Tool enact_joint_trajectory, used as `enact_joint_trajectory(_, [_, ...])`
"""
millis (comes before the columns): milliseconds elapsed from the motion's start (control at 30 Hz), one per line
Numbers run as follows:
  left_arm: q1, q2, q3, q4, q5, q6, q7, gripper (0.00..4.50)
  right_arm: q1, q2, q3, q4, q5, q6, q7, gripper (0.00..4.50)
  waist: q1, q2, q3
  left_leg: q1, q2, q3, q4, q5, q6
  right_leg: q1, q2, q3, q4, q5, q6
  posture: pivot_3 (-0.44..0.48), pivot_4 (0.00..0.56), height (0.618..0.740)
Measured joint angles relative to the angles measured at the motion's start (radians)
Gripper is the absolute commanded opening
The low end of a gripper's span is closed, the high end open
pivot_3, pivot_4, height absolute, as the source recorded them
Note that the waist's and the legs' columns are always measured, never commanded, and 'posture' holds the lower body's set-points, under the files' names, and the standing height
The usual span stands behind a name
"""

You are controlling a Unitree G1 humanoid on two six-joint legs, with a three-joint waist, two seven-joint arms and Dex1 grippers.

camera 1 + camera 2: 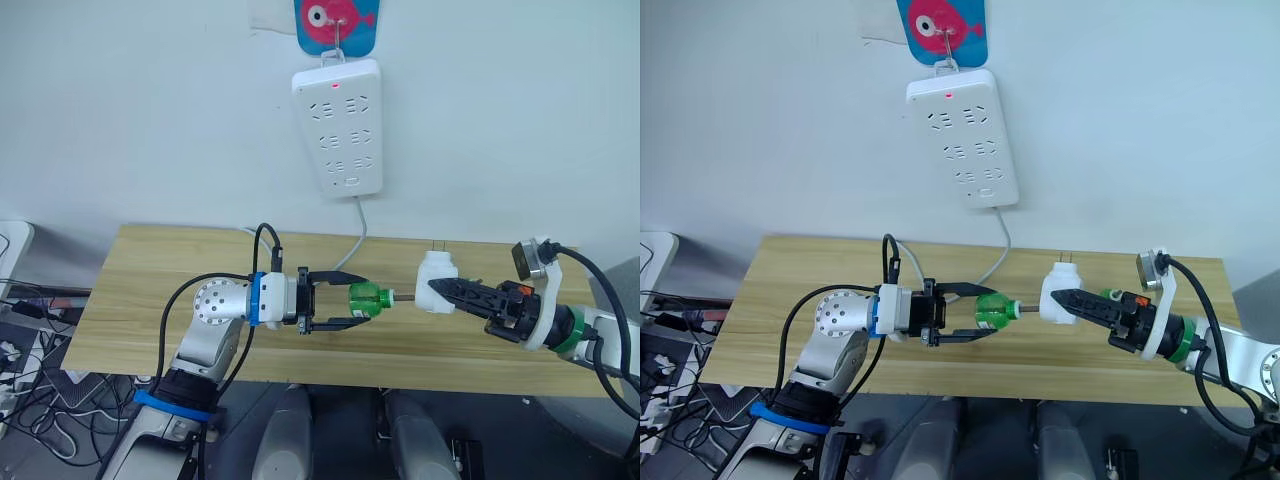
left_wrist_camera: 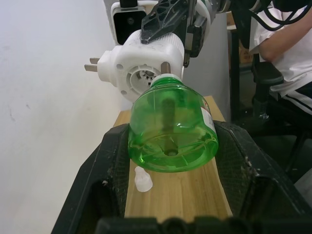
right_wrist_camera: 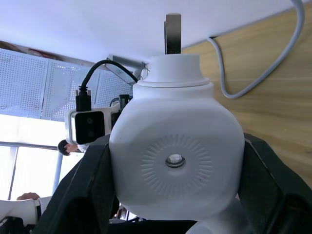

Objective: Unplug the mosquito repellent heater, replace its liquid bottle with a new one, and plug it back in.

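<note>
Bottle-swap step: right tool (image 1: 440, 289) clamps small white rounded plastic heater (image 1: 436, 281) above wooden table (image 1: 150, 290), left tool (image 1: 358, 300) grips translucent green liquid bottle (image 1: 369, 298) at its socket; next needs coaxial twist.

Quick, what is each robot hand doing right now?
Left hand: closed on the green liquid bottle.
Right hand: closed on the white mosquito repellent heater.
</note>
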Motion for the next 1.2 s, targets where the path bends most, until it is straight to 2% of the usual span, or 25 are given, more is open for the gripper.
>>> enact_joint_trajectory(433, [-0.012,0.009,0.016,0.019,-0.008,-0.003,-0.045,2.23,0.038,-0.069,0.002,-0.024,0.004,0.023,0.105,2.95,0.000,0.000,0.000,0.000,0.000,0.000,0.000,0.000,0.000,0.000,0.000,0.000,0.001,0.000,0.000,0.236,0.301,0.740])
enact_joint_trajectory(700, [-0.024,-0.029,0.012,0.043,-0.001,-0.019,-0.032,2.23,0.018,-0.069,0.043,-0.024,0.004,0.015,0.106,2.95,0.001,0.000,0.000,0.000,0.000,0.000,0.001,0.000,0.000,0.000,0.000,0.000,0.001,0.003,-0.005,0.231,0.299,0.740])
enact_joint_trajectory(1200, [-0.023,-0.027,0.009,0.058,0.001,-0.040,-0.059,2.23,-0.030,-0.034,0.086,-0.024,0.004,0.001,0.079,2.95,0.000,0.000,0.000,0.001,0.000,0.000,0.001,0.000,0.000,0.000,0.000,0.000,0.003,0.003,-0.005,0.226,0.305,0.740])
